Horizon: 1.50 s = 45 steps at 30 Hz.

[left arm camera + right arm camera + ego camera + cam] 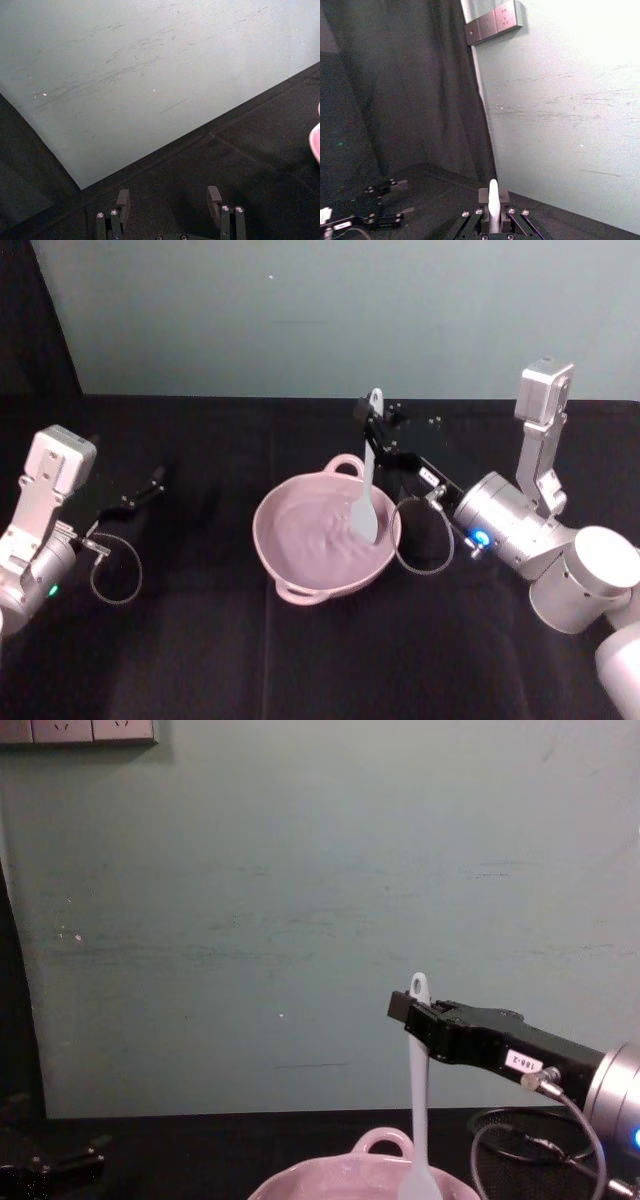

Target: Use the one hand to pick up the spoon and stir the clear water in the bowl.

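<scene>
Head view: right claw [373, 430] clenched on upright spoon [367, 480], head dipped in pink bowl [258, 528] to stir; left claw [142, 490] released, idle

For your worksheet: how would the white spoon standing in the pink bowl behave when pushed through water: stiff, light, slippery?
The spoon is probably light: slim, pinched near its top by the right gripper. It hangs straight, so likely stiff. Its smooth handle might swivel while stirring the bowl.
</scene>
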### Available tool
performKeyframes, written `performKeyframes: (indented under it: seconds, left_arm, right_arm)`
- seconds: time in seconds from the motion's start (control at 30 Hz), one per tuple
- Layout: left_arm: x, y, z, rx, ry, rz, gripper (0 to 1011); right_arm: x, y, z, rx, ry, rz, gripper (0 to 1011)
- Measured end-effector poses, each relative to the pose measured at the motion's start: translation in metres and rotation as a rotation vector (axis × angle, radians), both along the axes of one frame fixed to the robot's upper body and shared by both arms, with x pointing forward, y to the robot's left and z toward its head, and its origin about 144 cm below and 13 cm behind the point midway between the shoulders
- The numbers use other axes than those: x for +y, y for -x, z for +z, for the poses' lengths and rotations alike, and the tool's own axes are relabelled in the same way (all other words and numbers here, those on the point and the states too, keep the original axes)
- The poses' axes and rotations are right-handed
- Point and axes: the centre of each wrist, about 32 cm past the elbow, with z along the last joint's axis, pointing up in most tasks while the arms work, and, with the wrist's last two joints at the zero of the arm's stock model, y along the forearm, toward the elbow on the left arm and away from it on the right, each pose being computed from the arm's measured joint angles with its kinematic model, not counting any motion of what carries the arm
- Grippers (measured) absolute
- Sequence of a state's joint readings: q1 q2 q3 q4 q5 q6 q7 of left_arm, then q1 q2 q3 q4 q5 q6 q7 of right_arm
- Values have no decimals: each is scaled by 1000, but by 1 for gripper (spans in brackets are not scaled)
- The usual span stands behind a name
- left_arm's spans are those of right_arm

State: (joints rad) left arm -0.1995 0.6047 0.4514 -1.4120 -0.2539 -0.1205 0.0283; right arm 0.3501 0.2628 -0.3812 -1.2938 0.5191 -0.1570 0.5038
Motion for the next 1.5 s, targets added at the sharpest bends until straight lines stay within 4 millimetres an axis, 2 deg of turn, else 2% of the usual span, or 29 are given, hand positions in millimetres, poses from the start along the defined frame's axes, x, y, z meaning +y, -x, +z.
performKeyframes:
  seconds: [0.2, 0.47, 0.93, 1.2, 1.5]
  left_arm:
    - [0, 0, 0, 0, 0, 0, 1011]
    - [0, 0, 0, 0, 0, 0, 1011]
    - [0, 0, 0, 0, 0, 0, 1011]
    - [0, 0, 0, 0, 0, 0, 1011]
    - [0, 0, 0, 0, 0, 0, 1011]
  right_arm:
    - [11, 10, -4, 3, -4, 29, 119]
    - [30, 11, -6, 8, -15, 76, 120]
    - [64, -22, -6, 9, -22, 149, 119]
    - [64, -41, -2, 9, -3, 136, 119]
    - [41, -45, 2, -3, 0, 71, 120]
